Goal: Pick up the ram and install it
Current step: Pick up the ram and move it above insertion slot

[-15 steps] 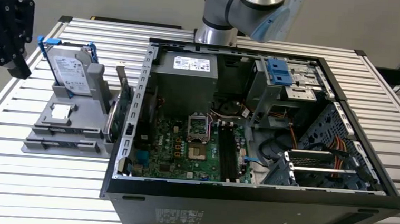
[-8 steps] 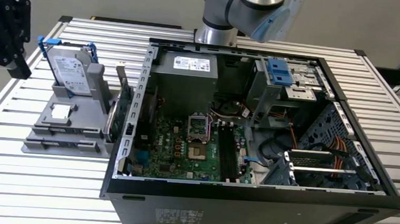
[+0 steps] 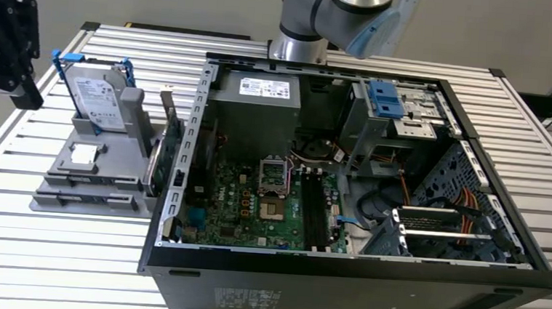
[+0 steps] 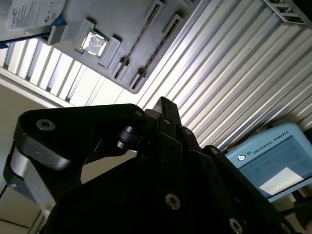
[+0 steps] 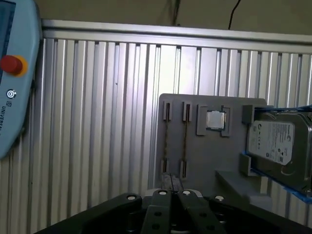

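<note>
- the gripper point(image 5: 171, 179) of a single robot arm hangs over a slatted metal table point(image 5: 97, 122), its fingers drawn together with nothing between them.
- the ram point(image 5: 166, 141), a thin dark stick, stands on edge in a slot of a grey holder point(image 5: 204, 165) on the table, apart from the gripper and untouched.
- a second like stick point(image 5: 184, 141) sits in the neighbouring slot just beside the ram, running parallel to it; both wrist views show the pair.
- a square processor chip point(image 5: 214, 120) lies in its own recess of the holder, between the two sticks and a silver hard drive point(image 5: 275, 141) with blue brackets.
- in the exterior view the hard drive leans upright at the far end of the holder, and a green expansion card point(image 3: 165, 143) stands on edge between the holder and an open computer case point(image 3: 345, 283).
- the case lies on its side on the table, to the exterior view's right of the holder, with its green motherboard point(image 3: 252, 207) exposed.
- the arm's silver and blue joints rise behind the case at the far edge of the table.
- a pale blue handheld control unit point(image 5: 14, 73) with a red button rests on the table, well apart from the holder.
</note>
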Action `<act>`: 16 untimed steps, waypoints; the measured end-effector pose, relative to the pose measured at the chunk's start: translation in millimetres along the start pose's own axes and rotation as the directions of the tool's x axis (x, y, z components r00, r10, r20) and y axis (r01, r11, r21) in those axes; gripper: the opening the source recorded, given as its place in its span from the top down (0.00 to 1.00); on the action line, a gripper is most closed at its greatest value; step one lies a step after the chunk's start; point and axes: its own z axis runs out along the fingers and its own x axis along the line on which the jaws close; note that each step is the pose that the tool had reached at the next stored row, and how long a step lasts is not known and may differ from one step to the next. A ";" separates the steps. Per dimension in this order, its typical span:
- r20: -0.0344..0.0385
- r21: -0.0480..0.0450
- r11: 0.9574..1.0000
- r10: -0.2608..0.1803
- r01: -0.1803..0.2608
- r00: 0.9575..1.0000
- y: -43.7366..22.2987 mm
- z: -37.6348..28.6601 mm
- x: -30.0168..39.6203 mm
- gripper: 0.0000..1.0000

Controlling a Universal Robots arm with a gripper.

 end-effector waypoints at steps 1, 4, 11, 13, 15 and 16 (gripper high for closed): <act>0.000 0.000 1.000 -0.010 0.010 1.000 0.0 0.1 -0.1 1.00; -0.001 0.000 0.999 -0.038 0.038 0.999 0.0 0.7 -0.5 1.00; -0.002 0.000 0.998 -0.070 0.070 0.998 -0.1 1.5 -0.8 1.00; -0.002 0.000 0.998 -0.070 0.070 0.998 -0.1 1.5 -0.8 1.00; -0.002 0.000 0.998 -0.070 0.070 0.998 -0.1 1.5 -0.9 1.00; -0.002 0.000 0.998 -0.070 0.070 0.998 -0.1 1.5 -0.8 1.00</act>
